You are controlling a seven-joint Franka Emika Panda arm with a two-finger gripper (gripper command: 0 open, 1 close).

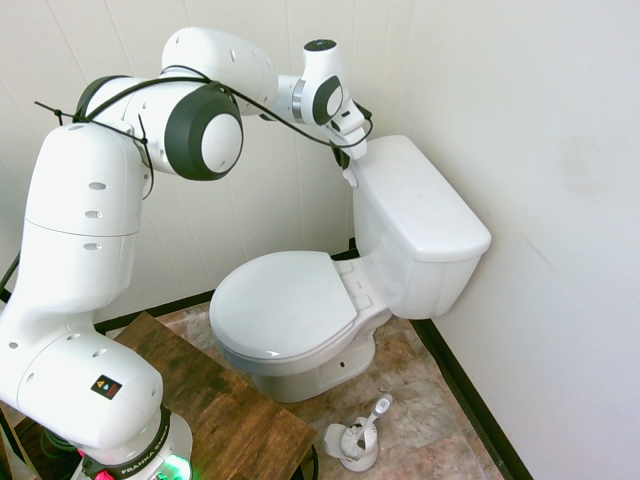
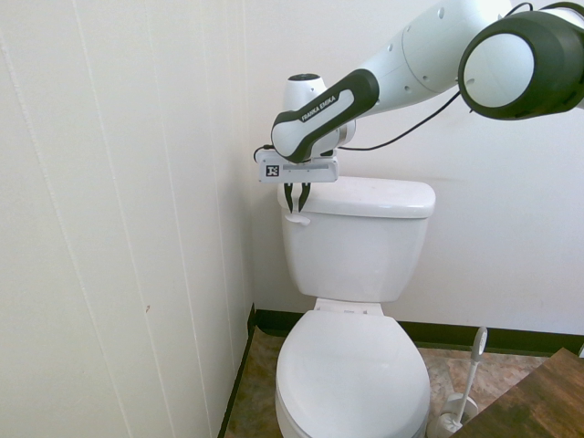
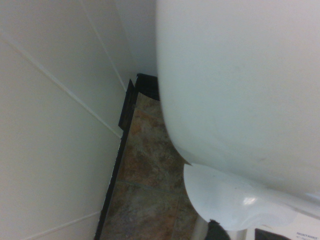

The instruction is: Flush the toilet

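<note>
1 gripper, part open, near lever

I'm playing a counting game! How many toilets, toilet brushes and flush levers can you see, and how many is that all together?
Toilets: 1
Toilet brushes: 1
Flush levers: 1
Total: 3

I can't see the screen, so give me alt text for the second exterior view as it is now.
A white robot arm reaches in from the right, its gripper pointing down with fingers a little apart, just above the flush lever of a white toilet. The lid is closed; a toilet brush stands at lower right.
</note>
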